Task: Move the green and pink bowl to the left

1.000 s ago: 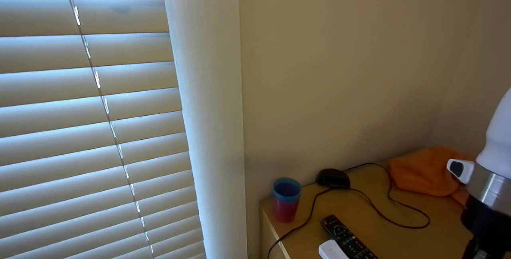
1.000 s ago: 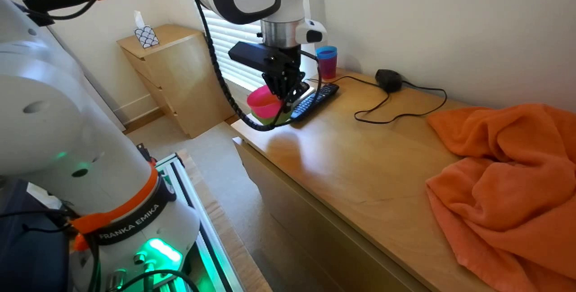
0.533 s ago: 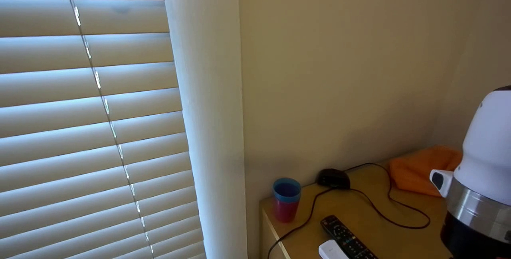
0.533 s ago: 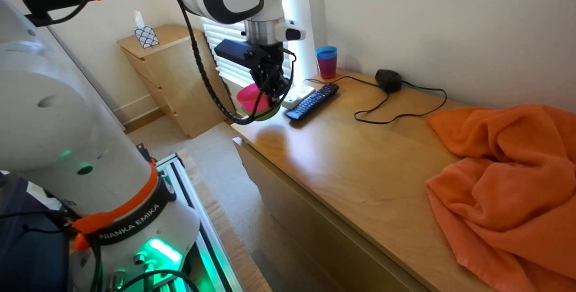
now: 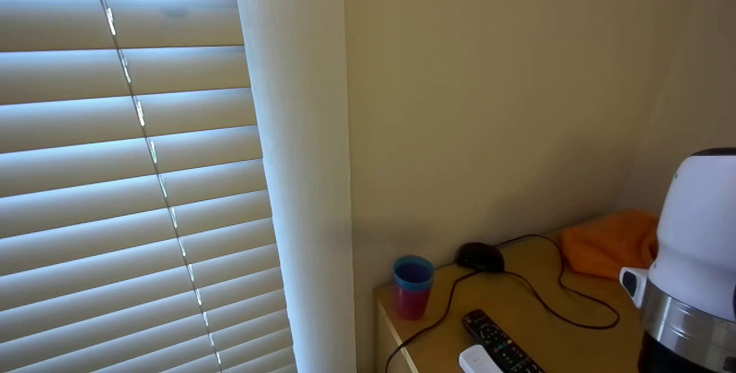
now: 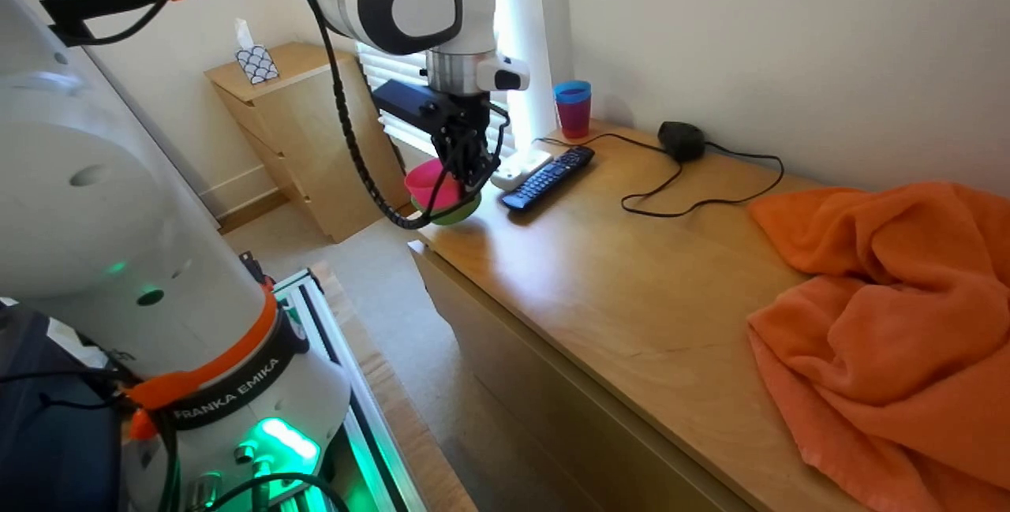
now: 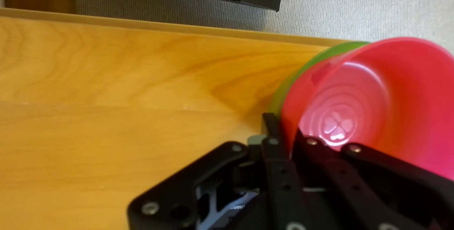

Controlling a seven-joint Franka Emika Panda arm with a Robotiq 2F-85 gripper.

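Green and pink bowl point(image 7: 369, 106): near the remote point(image 6: 547, 179) but apart from it, pink above green.
Gripper point(image 7: 284, 130): clenched on the pink wall, probably because the whole bowl is too wide; whether green is caught too is hidden.
Arm point(image 6: 414, 11): wrist near-vertical, pointing down beside the remote.

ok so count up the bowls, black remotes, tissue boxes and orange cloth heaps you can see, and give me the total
Bowls: 2, pink bowl and green bowl
Black remote: 1
Tissue box: 1
Cloth heap: 1
Total: 5
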